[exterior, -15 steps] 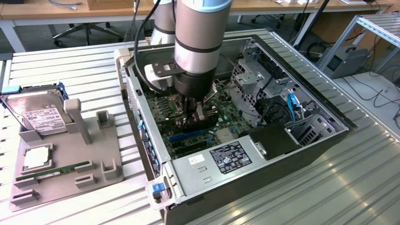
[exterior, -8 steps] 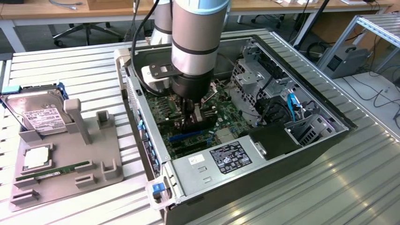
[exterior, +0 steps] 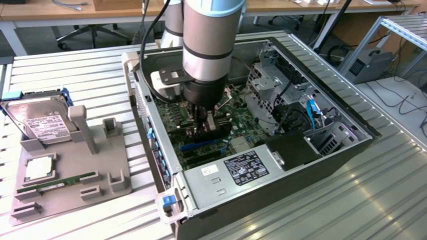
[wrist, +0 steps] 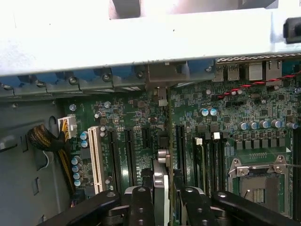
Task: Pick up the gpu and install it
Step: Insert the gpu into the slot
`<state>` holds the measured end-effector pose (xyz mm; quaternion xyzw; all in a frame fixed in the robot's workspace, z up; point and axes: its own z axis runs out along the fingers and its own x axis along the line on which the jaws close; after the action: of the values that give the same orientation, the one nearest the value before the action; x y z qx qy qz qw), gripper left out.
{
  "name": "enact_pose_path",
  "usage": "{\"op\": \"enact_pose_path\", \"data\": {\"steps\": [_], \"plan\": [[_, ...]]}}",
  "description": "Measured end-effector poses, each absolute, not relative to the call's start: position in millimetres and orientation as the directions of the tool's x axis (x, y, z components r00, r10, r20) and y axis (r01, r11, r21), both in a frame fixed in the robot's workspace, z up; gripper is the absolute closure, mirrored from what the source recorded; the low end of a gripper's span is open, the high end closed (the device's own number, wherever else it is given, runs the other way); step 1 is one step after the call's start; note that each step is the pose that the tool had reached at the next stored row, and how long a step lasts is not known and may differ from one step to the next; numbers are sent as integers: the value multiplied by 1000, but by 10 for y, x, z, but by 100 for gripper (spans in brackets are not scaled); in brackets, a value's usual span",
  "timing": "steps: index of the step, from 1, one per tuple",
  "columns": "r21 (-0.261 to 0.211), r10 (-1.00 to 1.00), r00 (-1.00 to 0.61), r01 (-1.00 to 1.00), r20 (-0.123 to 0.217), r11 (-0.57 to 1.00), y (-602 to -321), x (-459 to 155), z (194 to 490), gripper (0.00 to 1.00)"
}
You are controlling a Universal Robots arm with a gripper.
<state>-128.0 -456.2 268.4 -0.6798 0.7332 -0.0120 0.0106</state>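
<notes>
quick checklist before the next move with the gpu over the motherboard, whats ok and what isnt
1. gpu held edge-on in the claw: ok
2. Claw inside the open computer case, above the motherboard: ok
3. Card edge lined up with a long black slot: cannot tell
4. Bracket end points at the case's rear wall: ok
5. Card seated in a slot: not ok

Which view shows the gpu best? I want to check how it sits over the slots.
The wrist view: the gpu stands edge-on between the hand's fingers, directly above the motherboard slots. In the exterior view the arm covers most of it; just a dark sliver of the gpu shows inside the computer case.
</notes>
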Motion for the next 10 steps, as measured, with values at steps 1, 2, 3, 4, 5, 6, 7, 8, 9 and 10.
{"op": "enact_pose_path", "data": {"steps": [1, 2, 3, 4, 5, 6, 7, 8, 9, 10], "plan": [[-31, -997, -76, -997, 1, 75, -4562, -1281, 2684, 73], [-28, -997, -75, -997, 1, 75, -4562, -1280, 2682, 73], [-25, -997, -75, -997, 1, 75, -4562, -1280, 2682, 73], [-24, -997, -76, -997, 1, 75, -4562, -1281, 2682, 73], [-23, -997, -76, -997, 1, 76, -4562, -1281, 2682, 73], [-19, -997, -75, -997, 1, 75, -4562, -1279, 2681, 73], [-17, -997, -75, -997, 2, 75, -4562, -1279, 2681, 73], [-17, -997, -75, -997, 2, 75, -4562, -1280, 2681, 73], [-17, -997, -75, -997, 2, 75, -4562, -1280, 2682, 73], [-17, -997, -75, -997, 2, 75, -4562, -1280, 2682, 73]]}}
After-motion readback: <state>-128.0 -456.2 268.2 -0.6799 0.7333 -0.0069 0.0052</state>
